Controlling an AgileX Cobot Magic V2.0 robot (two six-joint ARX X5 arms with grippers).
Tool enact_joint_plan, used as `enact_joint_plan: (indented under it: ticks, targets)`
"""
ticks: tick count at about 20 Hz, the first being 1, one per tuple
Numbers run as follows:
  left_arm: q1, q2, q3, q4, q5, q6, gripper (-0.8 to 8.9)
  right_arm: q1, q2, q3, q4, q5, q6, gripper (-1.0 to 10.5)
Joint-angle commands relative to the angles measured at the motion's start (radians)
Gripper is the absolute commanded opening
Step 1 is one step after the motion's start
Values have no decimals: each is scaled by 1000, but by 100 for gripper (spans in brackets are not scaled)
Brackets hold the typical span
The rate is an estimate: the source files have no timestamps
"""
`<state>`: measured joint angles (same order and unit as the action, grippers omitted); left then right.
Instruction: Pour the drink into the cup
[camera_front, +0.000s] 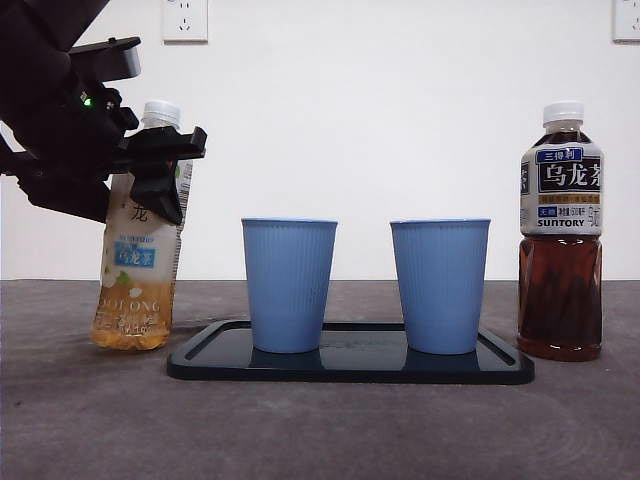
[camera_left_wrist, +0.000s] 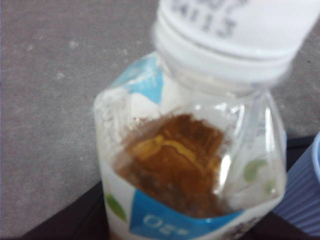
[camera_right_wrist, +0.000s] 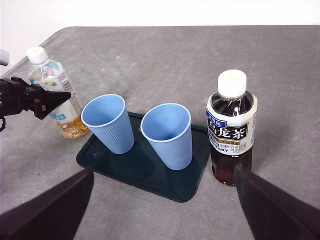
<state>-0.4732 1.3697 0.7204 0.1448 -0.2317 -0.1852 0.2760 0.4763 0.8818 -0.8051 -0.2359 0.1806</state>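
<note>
Grabbing the drink bottle, cups waiting on the tray.

Far left: left gripper (camera_front: 160, 165) closed around the upper body of the clear plastic bottle of light brown tea (camera_front: 135, 270), white cap still on, likely to let go of it. Then two empty blue paper cups (camera_front: 289, 285) (camera_front: 440, 285) upright on a dark flat tray (camera_front: 350, 368), ready for pouring. Far right: dark tea bottle (camera_front: 560, 240), untouched. Right gripper (camera_right_wrist: 165, 210) up high, wide open, holding nothing.

Capped bottle (camera_left_wrist: 192, 150) fills view, amber drink low inside; blue cup (camera_left_wrist: 305, 200) edge beside it.
</note>
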Motion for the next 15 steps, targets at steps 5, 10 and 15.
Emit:
enact_joint_plan:
  ticks: [5,10,15]
  targets:
    - [-5,2,17,21,-2,-31,184,6,3,8,-9,-3,-5,452]
    - [-5,2,17,2,-2,-45,186,6,3,8,-11,-3,-5,452]
    - [-5,1,17,-14,-2,-45,212,6,3,8,-11,-3,-5,452]
